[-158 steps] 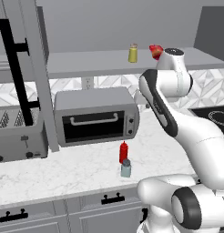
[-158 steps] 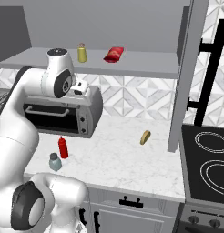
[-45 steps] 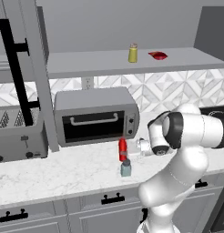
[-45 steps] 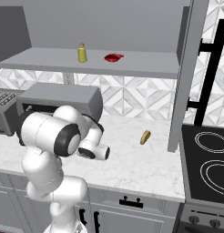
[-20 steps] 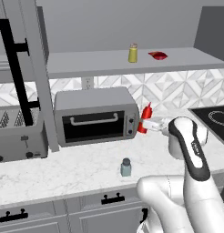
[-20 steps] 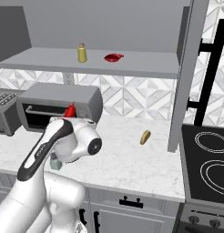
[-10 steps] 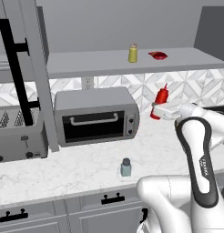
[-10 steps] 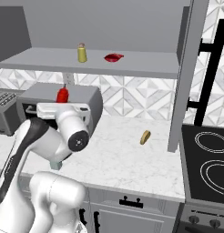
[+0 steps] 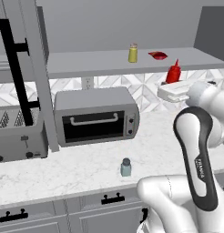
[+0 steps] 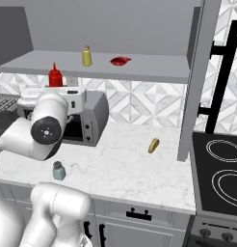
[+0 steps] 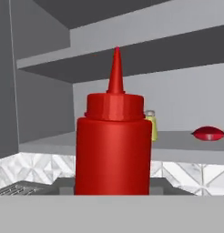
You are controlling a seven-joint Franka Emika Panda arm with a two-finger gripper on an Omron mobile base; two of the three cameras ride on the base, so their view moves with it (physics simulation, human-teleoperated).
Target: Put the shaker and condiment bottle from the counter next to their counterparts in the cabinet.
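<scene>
The red condiment bottle (image 9: 174, 72) (image 10: 55, 76) hangs upright in the air level with the front edge of the cabinet shelf (image 9: 95, 63) (image 10: 154, 70), with my gripper (image 9: 172, 83) (image 10: 56, 87) shut on its lower body. Seen from the hand, the bottle (image 11: 114, 145) stands close up. Behind it on the shelf are the yellow shaker (image 11: 151, 124) (image 9: 133, 53) (image 10: 86, 56) and the flat red condiment thing (image 11: 208, 133) (image 9: 158, 55) (image 10: 120, 61). The pale blue-grey shaker (image 9: 126, 168) (image 10: 58, 171) stands on the counter (image 9: 77, 168) (image 10: 125, 169).
A silver toaster oven (image 9: 95, 116) (image 10: 89, 120) sits under the shelf, with a toaster (image 9: 16, 134) to its left. The open cabinet door (image 9: 22, 68) with its black bar handle hangs at the left. A small yellow-brown thing (image 10: 153, 145) lies near the stove (image 10: 221, 169).
My arm has lifted the red bottle from in front of the toaster oven up and to the right, to shelf height. The pale shaker has stayed on the counter.
</scene>
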